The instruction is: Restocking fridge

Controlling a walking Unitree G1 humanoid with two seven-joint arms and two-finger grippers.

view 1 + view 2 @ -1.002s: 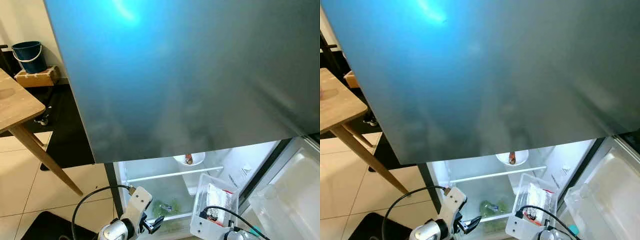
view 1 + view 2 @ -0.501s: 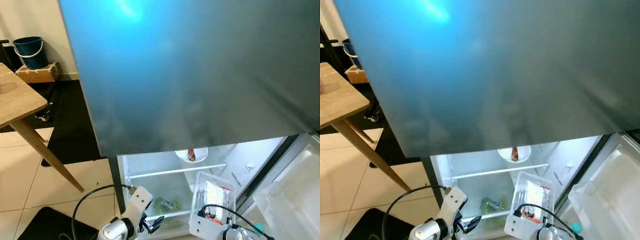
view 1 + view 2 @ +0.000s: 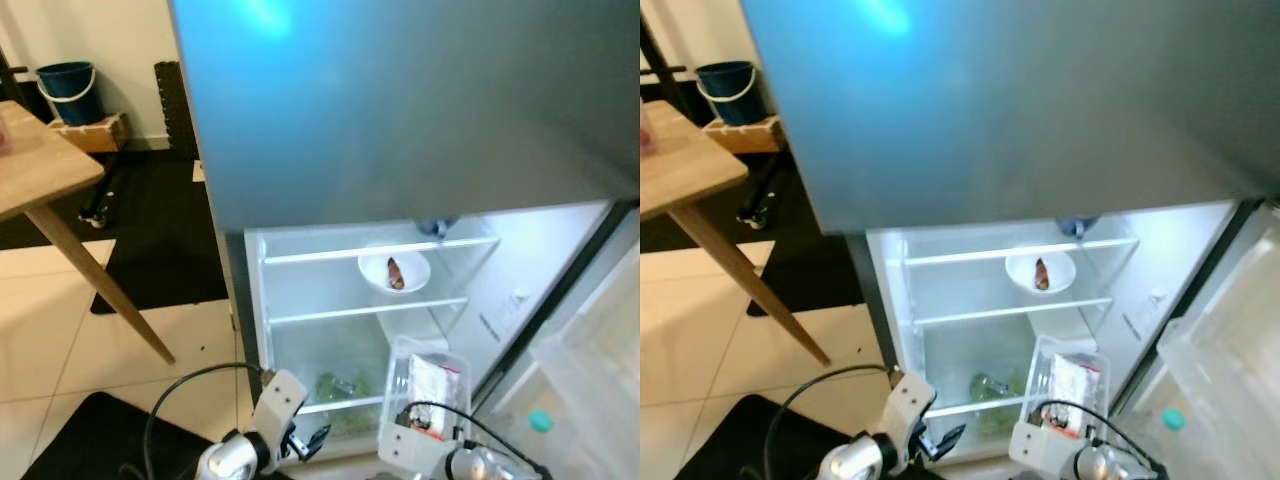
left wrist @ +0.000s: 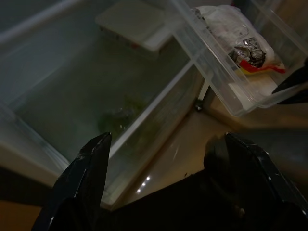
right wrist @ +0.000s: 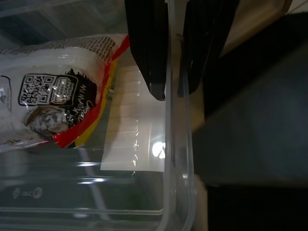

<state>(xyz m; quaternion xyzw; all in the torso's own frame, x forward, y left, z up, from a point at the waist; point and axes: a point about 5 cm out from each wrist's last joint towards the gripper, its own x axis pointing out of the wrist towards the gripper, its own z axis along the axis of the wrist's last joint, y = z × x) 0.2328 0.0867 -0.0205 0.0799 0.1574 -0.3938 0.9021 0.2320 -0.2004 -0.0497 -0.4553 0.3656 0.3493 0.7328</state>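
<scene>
The fridge (image 3: 300,290) stands open and lit, with glass shelves (image 3: 365,310) inside. A white bowl (image 3: 394,270) holding a small brown item sits on the middle shelf. Greens (image 3: 340,385) lie in the bottom drawer. My right gripper (image 5: 173,92) is shut on the rim of a clear plastic container (image 3: 425,400), low in front of the fridge's right side. A white and red food packet (image 5: 57,106) lies inside the container. My left gripper (image 4: 167,138) hangs open and holds nothing, in front of the bottom drawer, left of the container.
The grey upper door (image 3: 400,100) overhangs the top of the scene. The open lower door (image 3: 600,350) with clear bins stands at the right, a teal cap (image 3: 541,421) near it. A wooden table (image 3: 40,170) and a blue bucket (image 3: 70,80) are at the left, a black mat (image 3: 90,440) below.
The camera has shifted, so more of the fridge interior and an upper shelf are in sight. Both grippers have moved lower, and the right one still holds the container.
</scene>
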